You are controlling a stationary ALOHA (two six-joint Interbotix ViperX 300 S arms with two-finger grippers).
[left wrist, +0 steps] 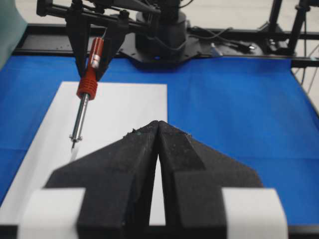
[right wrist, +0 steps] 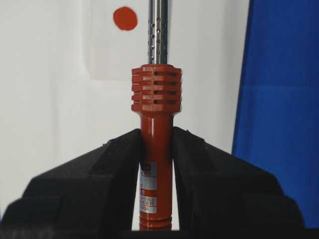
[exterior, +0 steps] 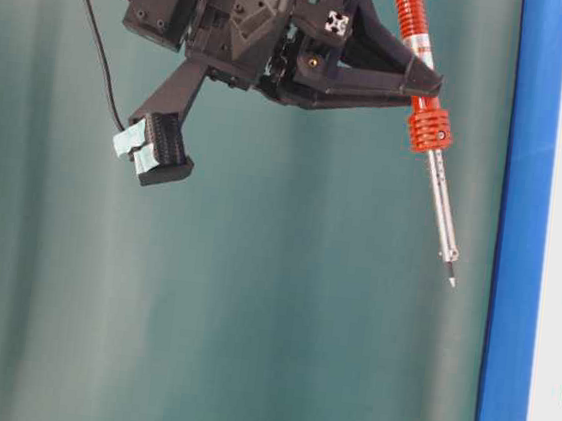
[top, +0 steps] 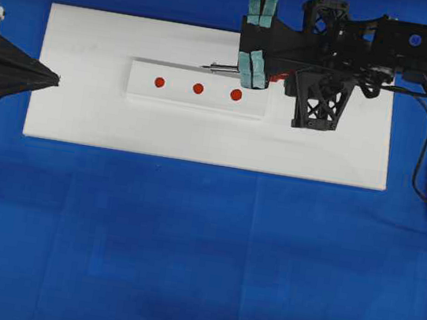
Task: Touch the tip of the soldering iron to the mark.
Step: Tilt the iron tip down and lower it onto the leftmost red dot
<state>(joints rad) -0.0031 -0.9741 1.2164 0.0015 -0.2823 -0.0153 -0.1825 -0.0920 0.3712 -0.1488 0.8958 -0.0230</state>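
Blue cloth (top: 182, 267) covers the counter, with a white board (top: 76, 121) lying on it and a smaller white strip (top: 140, 90) on top of the board carrying three red marks in a row: left mark (top: 159, 82), middle mark (top: 198, 89), right mark (top: 236, 95)

My right end effector (right wrist: 156, 149) is clamped on the soldering iron (exterior: 424, 115), jaws narrow around the red-orange handle just behind the ribbed collar. The left end effector (left wrist: 158, 134) sits parked at the board's left edge, jaws pressed together, holding nothing

The iron hangs tilted in the air above the board, shaft pointing down toward the strip. Its tip (exterior: 451, 281) is off the surface, not on any mark yet. In the overhead view the shaft lies along the strip's far edge, beside the right mark rather than over it; I can't tell which mark is the target

Handling, as I judge it: light, rigid tool, so it follows my wrist directly. The handle is smooth plastic and could slip or rotate in the jaws if the tip presses hard. The thin tip looks bendable, so I'd want a gentle touch. The hold on the handle near the collar is the right place, never the metal shaft. The black cord (top: 421, 157) trails off the rear and may tug
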